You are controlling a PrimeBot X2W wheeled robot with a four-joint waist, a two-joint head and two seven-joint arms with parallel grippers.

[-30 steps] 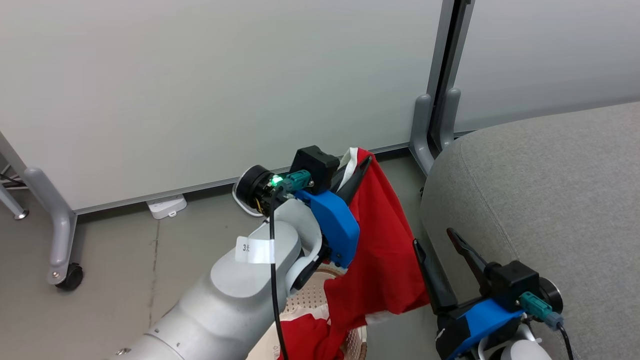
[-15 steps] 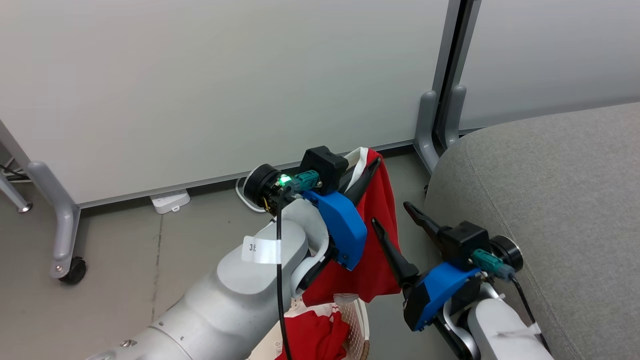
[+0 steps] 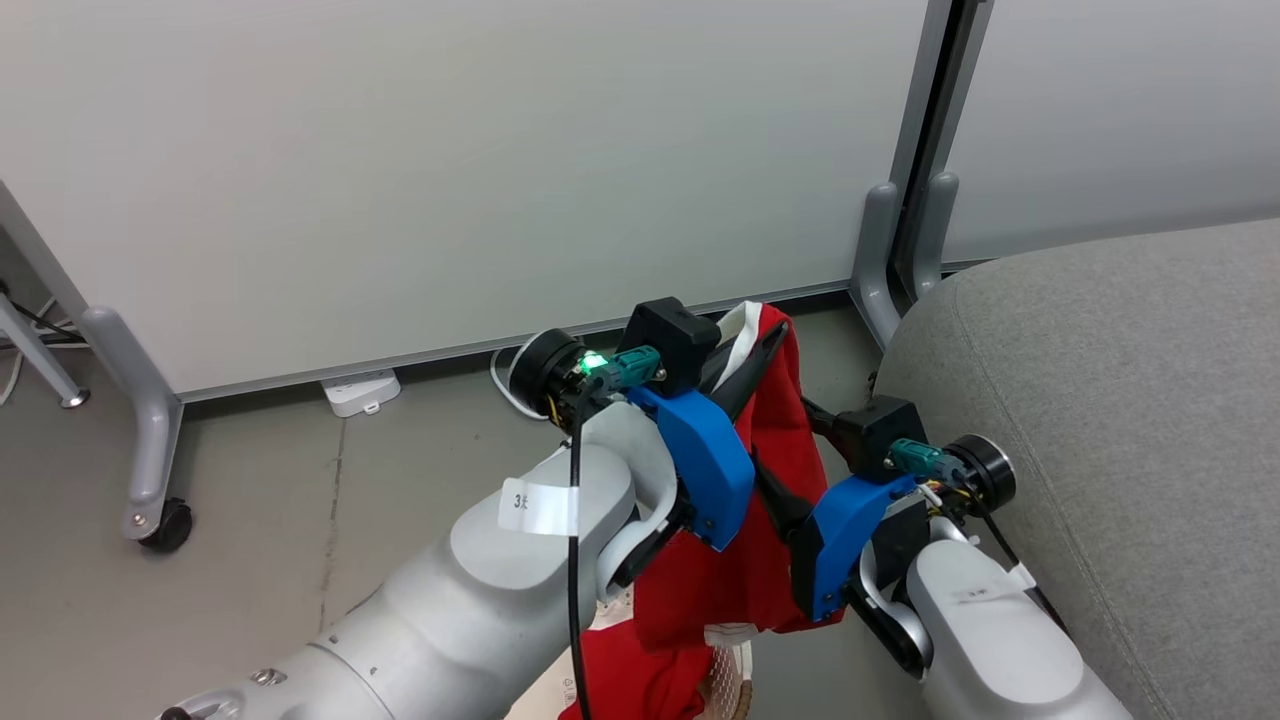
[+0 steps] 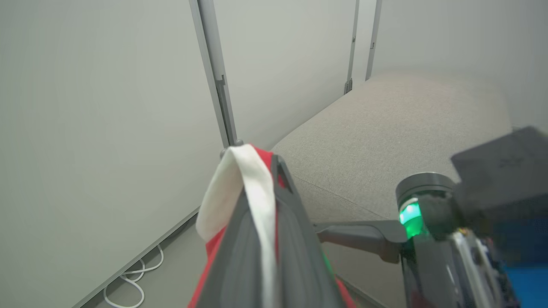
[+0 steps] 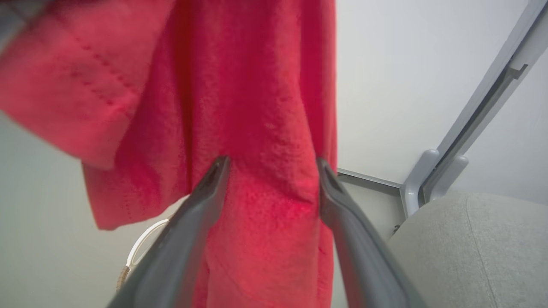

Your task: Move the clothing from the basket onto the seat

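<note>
1. My left end effector (image 3: 765, 340), at the centre of the head view, stays clamped shut on the white-trimmed top edge of a red garment (image 3: 745, 580). The garment hangs from it toward the basket (image 3: 728, 668) at the bottom edge of the frame.
2. What has changed: my right end effector (image 3: 782, 430) has come up from the lower right of the frame to just right of centre. Its two fingers now stand wide apart on either side of a fold of the hanging cloth. The right wrist view shows red fabric between them, not yet pinched.
3. I judge this sets up a second hold lower on the garment, so that it travels spread between two arms rather than dangling from one.
4. More red clothing (image 3: 640, 685) lies in the basket. I cannot tell whether the hanging hem is free of it or of the rim.
5. The seat (image 3: 1100, 400) takes up the right side of the frame, its rounded edge just beside my right forearm. Its broad grey top looks like the open room for the drop.
6. The partition panel (image 3: 450, 180) and its post feet (image 3: 880, 260) stand close behind the garment, at upper centre. I would therefore move rightward and up over the cushion edge, not forward, lifting enough for the hem to pass that edge.
</note>
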